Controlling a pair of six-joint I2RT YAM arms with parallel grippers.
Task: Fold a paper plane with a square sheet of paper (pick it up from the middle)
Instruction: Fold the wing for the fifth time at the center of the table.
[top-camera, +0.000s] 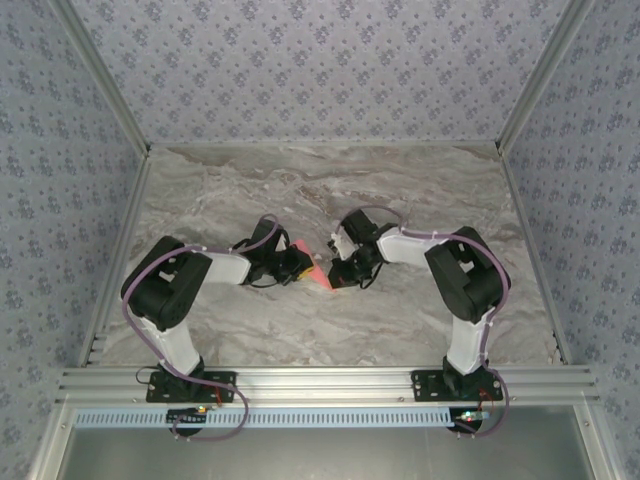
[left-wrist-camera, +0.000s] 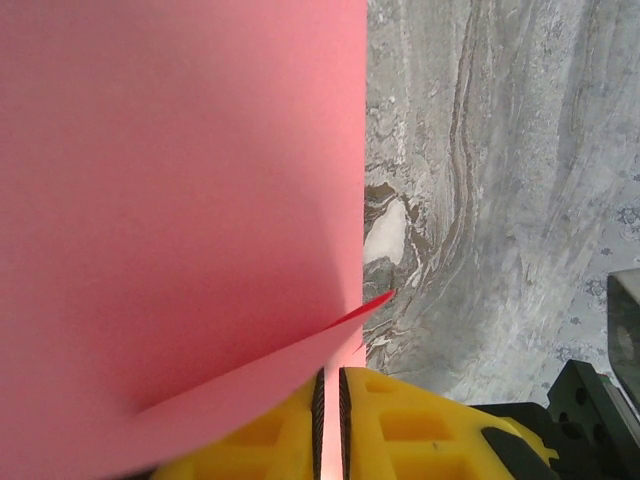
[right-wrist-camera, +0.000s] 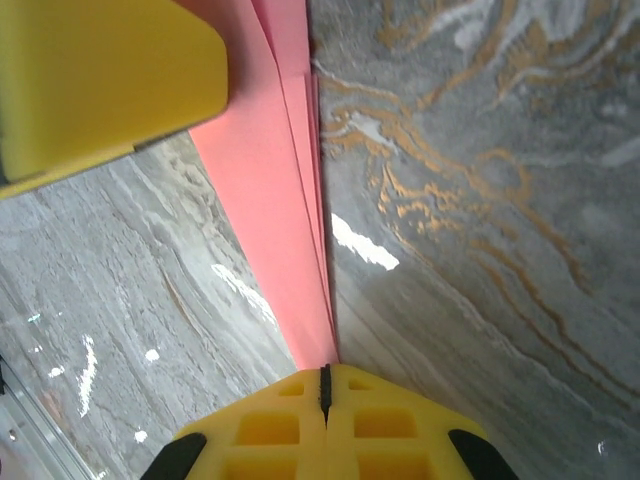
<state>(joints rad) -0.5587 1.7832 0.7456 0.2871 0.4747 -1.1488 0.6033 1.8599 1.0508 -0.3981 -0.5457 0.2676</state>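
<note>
The salmon-pink sheet of paper (top-camera: 314, 268) hangs folded between my two grippers, a little above the middle of the marble table. My left gripper (top-camera: 298, 265) is shut on it. In the left wrist view the paper (left-wrist-camera: 180, 200) spreads wide from the thin gap between the yellow fingers (left-wrist-camera: 420, 420) of that gripper (left-wrist-camera: 331, 375). My right gripper (top-camera: 336, 272) is shut on the opposite end. In its wrist view the paper (right-wrist-camera: 265, 200), folded in layers, runs from the shut gripper (right-wrist-camera: 323, 368) to the left gripper's yellow finger (right-wrist-camera: 100, 80). Whether it has the paper plane's shape I cannot tell.
The marble table (top-camera: 320, 180) stretches bare behind and beside the grippers. Aluminium rails (top-camera: 330, 380) edge it at the front and sides, with patterned walls beyond. Part of the right arm (left-wrist-camera: 600, 400), black, shows low right in the left wrist view.
</note>
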